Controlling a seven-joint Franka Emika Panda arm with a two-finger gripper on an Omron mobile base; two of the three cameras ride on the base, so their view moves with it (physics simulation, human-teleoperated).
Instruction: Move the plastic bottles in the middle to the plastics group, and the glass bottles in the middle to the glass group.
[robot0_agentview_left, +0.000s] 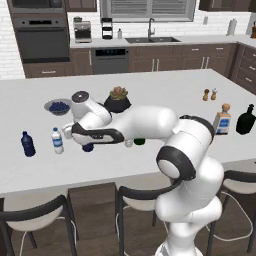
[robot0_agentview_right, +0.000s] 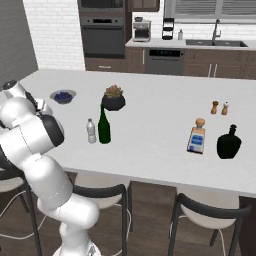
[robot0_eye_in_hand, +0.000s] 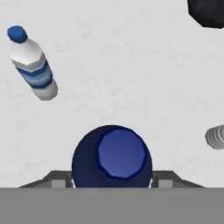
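Note:
In the hand view my gripper (robot0_eye_in_hand: 112, 180) is shut on a small dark blue plastic bottle (robot0_eye_in_hand: 112, 156), seen from above with a finger on each side. In the left base view the hand (robot0_agentview_left: 86, 136) hangs over that bottle (robot0_agentview_left: 88, 147), right of the plastics group: a dark blue bottle (robot0_agentview_left: 28, 144) and a clear blue-labelled one (robot0_agentview_left: 57, 141). The tall green glass bottle (robot0_agentview_right: 104, 126) and the clear greyish plastic bottle (robot0_agentview_right: 91, 131) stand together mid-counter. The glass group, a squarish clear bottle (robot0_agentview_right: 197, 136) and a squat black bottle (robot0_agentview_right: 229, 143), stands at the right.
A black pot with a plant (robot0_agentview_left: 117, 101) and a bowl of blueberries (robot0_agentview_left: 58, 106) sit behind the hand. Salt and pepper shakers (robot0_agentview_left: 210, 94) stand at the far right. Stools (robot0_agentview_left: 36, 220) line the counter's near edge.

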